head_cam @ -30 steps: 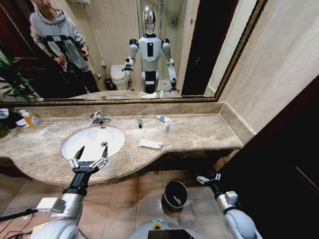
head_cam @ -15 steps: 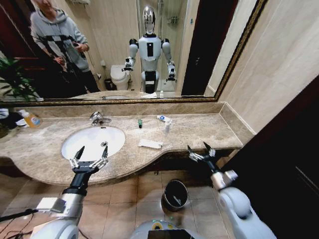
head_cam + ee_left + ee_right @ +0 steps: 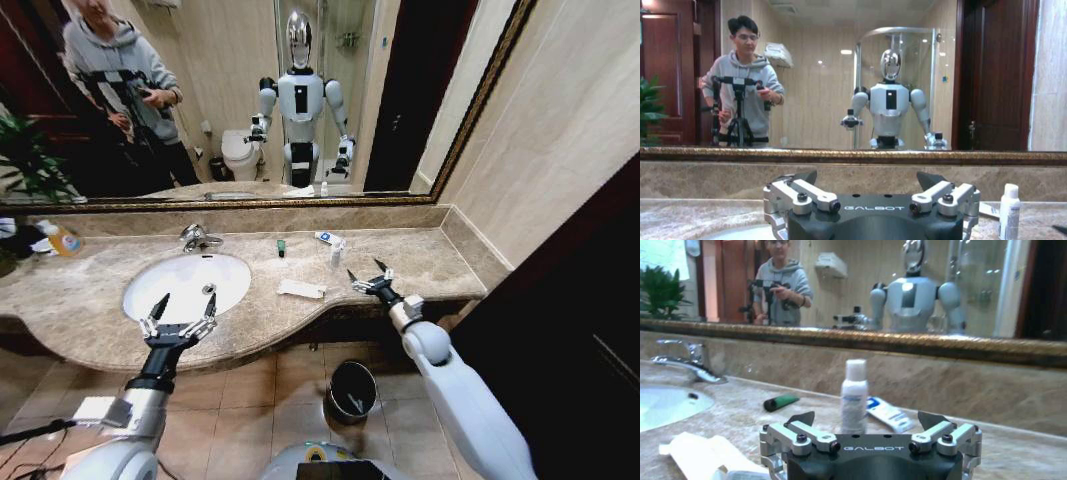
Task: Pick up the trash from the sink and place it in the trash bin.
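Right end effector [image 3: 369, 279] wide open, empty, above countertop [image 3: 420, 262] | left end effector [image 3: 182, 312] open, empty, over sink [image 3: 187, 283]

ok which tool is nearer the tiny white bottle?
Right. The right tool hovers open just in front of the tiny white bottle; the left tool is open over the sink, well away.

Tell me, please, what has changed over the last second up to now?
The right gripper has risen from just off the counter's front edge to above the beige marble countertop, jaws open and empty, near the flat white rectangular packet. The left gripper stayed open at the white oval sink; the items stayed put.
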Tool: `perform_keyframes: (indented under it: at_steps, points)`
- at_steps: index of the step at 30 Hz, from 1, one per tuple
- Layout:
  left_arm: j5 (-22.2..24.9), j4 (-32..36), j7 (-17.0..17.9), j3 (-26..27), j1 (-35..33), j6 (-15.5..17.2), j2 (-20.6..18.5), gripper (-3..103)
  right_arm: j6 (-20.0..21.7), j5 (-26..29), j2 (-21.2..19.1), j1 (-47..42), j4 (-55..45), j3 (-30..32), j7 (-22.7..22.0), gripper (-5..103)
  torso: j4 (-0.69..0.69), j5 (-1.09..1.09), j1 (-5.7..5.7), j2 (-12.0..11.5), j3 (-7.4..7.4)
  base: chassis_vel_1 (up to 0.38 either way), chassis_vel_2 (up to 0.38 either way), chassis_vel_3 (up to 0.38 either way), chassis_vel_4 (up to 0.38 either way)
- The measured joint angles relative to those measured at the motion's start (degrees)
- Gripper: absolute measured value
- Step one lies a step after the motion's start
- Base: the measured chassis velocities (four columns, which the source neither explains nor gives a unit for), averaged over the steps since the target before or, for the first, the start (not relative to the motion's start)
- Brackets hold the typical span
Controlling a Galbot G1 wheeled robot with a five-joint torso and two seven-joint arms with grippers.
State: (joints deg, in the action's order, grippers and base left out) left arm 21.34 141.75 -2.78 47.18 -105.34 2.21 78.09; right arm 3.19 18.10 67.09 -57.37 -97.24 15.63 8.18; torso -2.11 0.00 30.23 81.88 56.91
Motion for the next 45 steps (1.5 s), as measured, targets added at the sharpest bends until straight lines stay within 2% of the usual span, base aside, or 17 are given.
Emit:
perform_keyframes:
  at_steps: [11, 18, 20, 26, 32, 34, 35, 39, 41, 43, 44, 45]
  points:
    - [0.0, 0.0, 0.0, 0.0, 0.0, 0.0, 0.0, 100, -1.3, -0.2, 4.0, 10.8, 11.3, -6.1, -0.1, 100, 0.0, -0.01, 0.0, 0.0, 0.0, 0.0, 0.0, 0.0, 0.0]
    - [0.0, 0.0, 0.0, 0.0, 0.0, 0.0, 0.0, 100, -2.2, -1.2, 7.6, 16.2, 17.3, -7.5, -0.4, 100, -0.01, 0.0, 0.0, 0.0, 0.0, 0.0, 0.0, 0.0, 0.0]
    - [0.0, 0.0, 0.0, 0.0, 0.0, 0.0, 0.0, 100, -2.2, -1.4, 8.2, 17.0, 18.1, -7.6, -0.4, 103, -0.01, 0.0, 0.0, 0.0, 0.0, 0.0, 0.0, 0.0, 0.0]
    - [0.0, 0.0, 0.0, 0.0, 0.0, 0.0, 0.0, 100, -2.8, -1.7, 8.8, 17.7, 19.7, -7.7, -0.4, 86, 0.0, -0.01, -0.01, 0.0, -0.01, 0.0, 0.0, 0.0, 0.0]
    - [0.0, 0.0, 0.0, 0.0, 0.0, 0.0, 0.0, 100, -2.9, -1.8, 9.0, 17.4, 19.6, -7.9, -0.6, 75, 0.0, -0.01, -0.01, 0.0, -0.01, 0.0, 0.0, 0.0, 0.0]
    - [0.0, 0.0, 0.0, 0.0, 0.0, 0.0, 0.0, 100, -3.0, -1.8, 8.9, 17.3, 19.4, -7.9, -0.6, 67, 0.0, -0.01, -0.01, 0.0, -0.01, 0.0, 0.0, 0.0, 0.0]
    - [0.0, 0.0, 0.0, 0.0, 0.0, 0.0, 0.0, 100, -3.0, -1.8, 8.9, 17.3, 19.4, -7.9, -0.6, 67, 0.0, -0.01, -0.01, 0.0, -0.01, 0.0, 0.0, 0.0, 0.0]
    - [0.0, 0.0, 0.0, 0.0, 0.0, 0.0, 0.0, 100, -3.0, -1.9, 8.8, 17.0, 18.7, -7.9, -0.7, 51, 0.0, -0.01, -0.01, 0.0, -0.01, 0.0, 0.0, 0.0, 0.0]
    - [0.0, 0.0, 0.0, 0.0, 0.0, 0.0, 0.0, 100, -2.9, -1.9, 8.7, 16.9, 18.6, -7.9, -0.7, 51, 0.0, -0.01, -0.01, 0.0, -0.01, 0.0, 0.0, 0.0, 0.0]
    - [0.0, 0.0, 0.0, 0.0, 0.0, 0.0, 0.0, 100, -2.9, -1.9, 8.6, 16.8, 18.4, -7.9, -0.8, 47, 0.0, -0.01, -0.01, 0.0, -0.01, 0.0, 0.0, 0.0, 0.0]
    - [0.0, 0.0, 0.0, 0.0, 0.0, 0.0, 0.0, 100, -2.9, -1.9, 8.6, 16.7, 18.3, -7.8, -0.8, 39, 0.0, -0.01, -0.01, 0.0, -0.01, 0.0, 0.0, 0.0, 0.0]
    - [0.0, 0.0, 0.0, 0.0, 0.0, 0.0, 0.0, 100, -2.9, -1.9, 8.5, 16.7, 18.3, -7.8, -0.8, 39, 0.0, 0.0, -0.01, 0.0, -0.01, 0.0, 0.0, 0.0, 0.0]
